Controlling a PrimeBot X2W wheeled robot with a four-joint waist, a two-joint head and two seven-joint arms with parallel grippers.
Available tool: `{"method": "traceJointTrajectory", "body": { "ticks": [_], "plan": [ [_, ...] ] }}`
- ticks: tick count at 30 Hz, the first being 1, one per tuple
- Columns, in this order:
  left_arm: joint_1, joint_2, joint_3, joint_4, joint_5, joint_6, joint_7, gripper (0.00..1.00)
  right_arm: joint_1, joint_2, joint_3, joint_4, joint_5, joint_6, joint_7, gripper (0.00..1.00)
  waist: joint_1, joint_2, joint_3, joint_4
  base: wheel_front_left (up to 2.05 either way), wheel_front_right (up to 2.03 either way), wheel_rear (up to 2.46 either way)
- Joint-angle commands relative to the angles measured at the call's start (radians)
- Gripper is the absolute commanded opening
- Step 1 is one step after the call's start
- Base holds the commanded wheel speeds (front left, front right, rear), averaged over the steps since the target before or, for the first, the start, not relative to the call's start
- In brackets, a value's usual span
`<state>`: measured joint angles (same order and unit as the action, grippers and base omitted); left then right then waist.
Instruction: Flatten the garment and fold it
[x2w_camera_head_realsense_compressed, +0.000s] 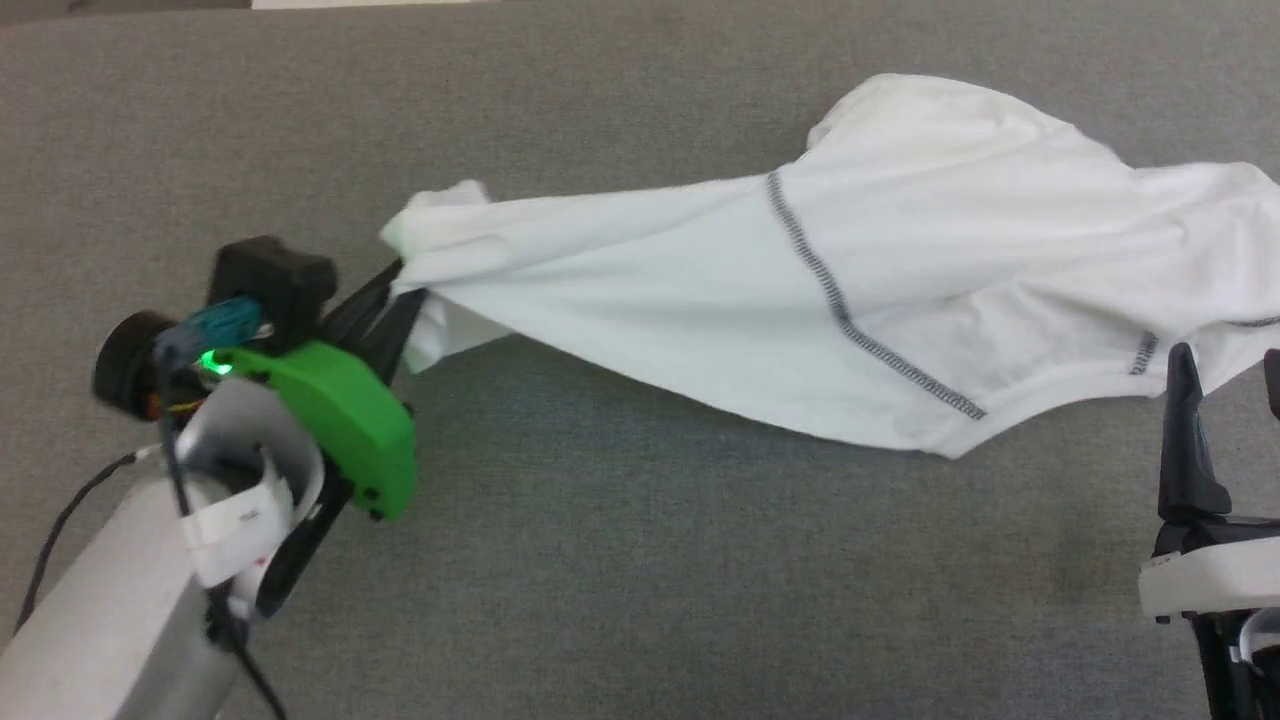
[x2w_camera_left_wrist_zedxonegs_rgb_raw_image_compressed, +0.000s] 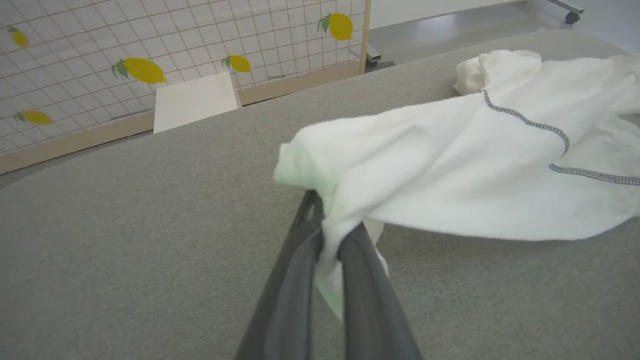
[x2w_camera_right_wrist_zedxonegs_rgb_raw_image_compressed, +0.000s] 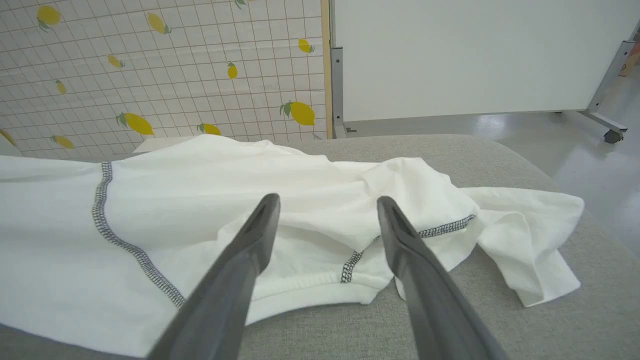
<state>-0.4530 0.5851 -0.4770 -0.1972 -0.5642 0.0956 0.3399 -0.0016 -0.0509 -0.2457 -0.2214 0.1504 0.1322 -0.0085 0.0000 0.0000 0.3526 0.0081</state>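
The left forearm (x2w_camera_head_realsense_compressed: 90, 620) is a smooth, pale grey tube. A thin black cable (x2w_camera_head_realsense_compressed: 60, 520) loops beside it, and a white band (x2w_camera_head_realsense_compressed: 235, 520) with faint markings wraps the wrist. The left gripper (x2w_camera_head_realsense_compressed: 405, 290) wears a bright green moulded housing (x2w_camera_head_realsense_compressed: 350, 420) with small dark holes near its lower edge. Beside the housing sit a boxy black camera block (x2w_camera_head_realsense_compressed: 270, 275), a round black knob (x2w_camera_head_realsense_compressed: 125, 365) and a translucent teal plug (x2w_camera_head_realsense_compressed: 220, 322) over a glowing green light. Its jaws are long, dark grey and tapering. The right gripper (x2w_camera_right_wrist_zedxonegs_rgb_raw_image_compressed: 327, 202) has the same dark jaws, rising from a black base on a white block (x2w_camera_head_realsense_compressed: 1200, 585).
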Motion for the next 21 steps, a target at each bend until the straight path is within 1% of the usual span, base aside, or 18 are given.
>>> {"method": "traceJointTrajectory", "body": {
  "ticks": [1, 5, 6, 8, 9, 11, 12, 13, 14, 15, 18, 21],
  "plan": [
    [0.056, 0.021, 0.031, -0.031, -0.024, 0.032, -0.013, 0.00, 0.005, 0.001, 0.002, 0.003, 0.001, -0.002, 0.005, 1.00, 0.0000, 0.0000, -0.034, 0.035, 0.00, 0.00, 0.00],
    [0.246, 0.067, 0.154, -0.117, -0.084, 0.137, -0.057, 0.00, 0.012, 0.001, 0.008, 0.007, 0.002, -0.002, 0.016, 1.00, 0.0000, 0.0000, -0.043, 0.052, 0.00, 0.00, 0.00],
    [0.379, 0.083, 0.231, -0.119, -0.126, 0.187, -0.098, 0.00, 0.015, 0.001, 0.011, 0.009, 0.000, -0.002, 0.023, 1.00, 0.0000, 0.0000, -0.045, 0.057, 0.00, 0.00, 0.00],
    [0.458, 0.085, 0.264, -0.099, -0.152, 0.200, -0.123, 0.00, 0.017, 0.001, 0.009, 0.010, -0.001, -0.002, 0.026, 1.00, 0.0000, 0.0000, -0.046, 0.061, 0.00, 0.00, 0.00],
    [0.489, 0.076, 0.273, -0.089, -0.165, 0.203, -0.137, 0.00, 0.019, 0.001, 0.007, 0.010, -0.003, -0.002, 0.029, 1.00, 0.0000, 0.0000, -0.046, 0.063, 0.00, 0.00, 0.00],
    [0.524, 0.053, 0.276, -0.057, -0.192, 0.186, -0.167, 0.00, 0.019, 0.001, 0.005, 0.011, -0.006, -0.002, 0.034, 1.00, 0.0000, 0.0000, -0.045, 0.066, 0.00, 0.00, 0.00],
    [0.529, 0.043, 0.276, -0.042, -0.198, 0.177, -0.183, 0.20, 0.019, 0.001, 0.006, 0.011, -0.007, -0.002, 0.037, 1.00, 0.0000, 0.0000, -0.045, 0.067, 0.00, 0.00, 0.00],
    [0.530, 0.032, 0.271, -0.023, -0.199, 0.166, -0.202, 0.76, 0.018, 0.001, 0.008, 0.012, -0.009, -0.002, 0.040, 1.00, 0.0000, 0.0000, -0.045, 0.069, 0.00, 0.00, 0.00],
    [0.525, 0.020, 0.266, -0.006, -0.200, 0.156, -0.221, 1.00, 0.017, 0.001, 0.010, 0.012, -0.010, -0.002, 0.042, 1.00, 0.0000, 0.0000, -0.045, 0.070, 0.00, 0.00, 0.00],
    [0.514, 0.004, 0.264, 0.016, -0.195, 0.149, -0.248, 1.00, 0.016, 0.001, 0.013, 0.013, -0.011, -0.002, 0.045, 1.00, 0.0000, 0.0000, -0.046, 0.071, 0.00, 0.00, 0.00],
    [0.474, -0.018, 0.249, 0.049, -0.175, 0.123, -0.302, 1.00, 0.012, 0.001, 0.019, 0.014, -0.013, -0.002, 0.051, 1.00, 0.0000, 0.0000, -0.050, 0.071, 0.00, 0.00, 0.00],
    [0.431, -0.030, 0.246, 0.023, -0.152, 0.113, -0.344, 1.00, 0.012, 0.001, 0.021, 0.012, -0.013, -0.002, 0.056, 1.00, 0.0000, 0.0000, -0.054, 0.069, 0.00, 0.00, 0.00]
  ]
}}
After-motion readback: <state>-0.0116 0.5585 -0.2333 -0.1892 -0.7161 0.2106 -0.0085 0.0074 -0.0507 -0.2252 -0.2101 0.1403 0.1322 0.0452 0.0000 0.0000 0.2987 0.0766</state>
